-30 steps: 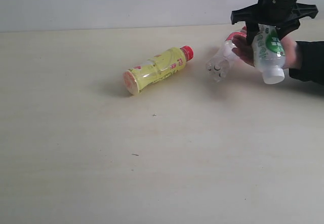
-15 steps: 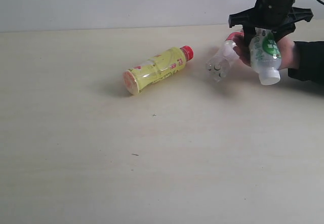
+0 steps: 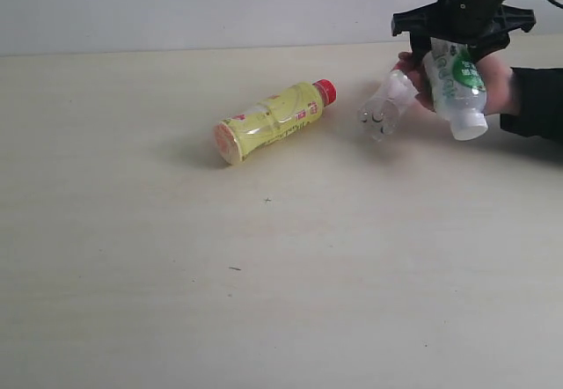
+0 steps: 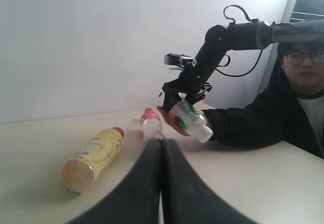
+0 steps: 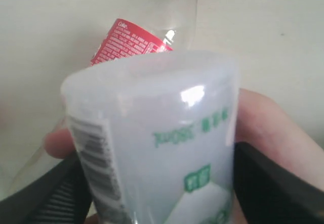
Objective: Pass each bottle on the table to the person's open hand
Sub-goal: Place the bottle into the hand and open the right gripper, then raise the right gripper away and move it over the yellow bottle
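My right gripper (image 3: 453, 50) is opening around the green-white bottle (image 3: 457, 85), held cap-down against the person's open hand (image 3: 501, 85) at the far right. In the right wrist view the black fingers (image 5: 263, 183) flank that bottle (image 5: 157, 148), and the hand's (image 5: 273, 127) fingers curl round it. A clear bottle with a red label (image 3: 384, 107) lies just left of the hand. The yellow bottle with a red cap (image 3: 268, 123) lies on its side mid-table (image 3: 264, 275). My left gripper (image 4: 162, 143) is shut and empty, well above the table. The fruit-label bottle is out of view.
The person in black with glasses (image 4: 298, 82) sits at the table's right side, a sleeved forearm (image 3: 537, 103) resting on it. A pale wall runs behind the far table edge.
My right gripper has drifted toward the far edge with the green-white bottle, and the hand has followed it. The yellow and clear bottles lie as before.
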